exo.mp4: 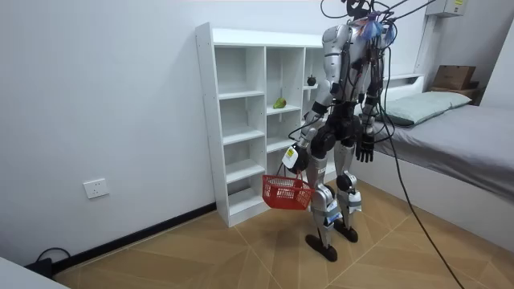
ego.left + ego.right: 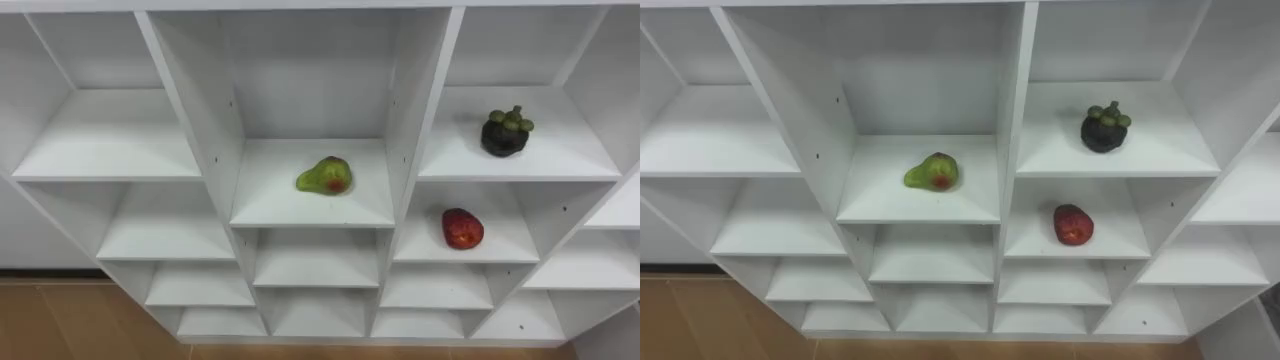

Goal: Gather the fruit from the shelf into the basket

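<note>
Robot stands by white shelf unit (image 1: pixel 241 120), at 3 o'clock of it in frame. L hand (image 1: pixel 291 158) carries red basket (image 1: pixel 287 193), prob. by its handle. R hand (image 1: pixel 365 149) hangs loose at 3 o'clock. Green fruit (image 1: pixel 279 103) on mid shelf.
</note>
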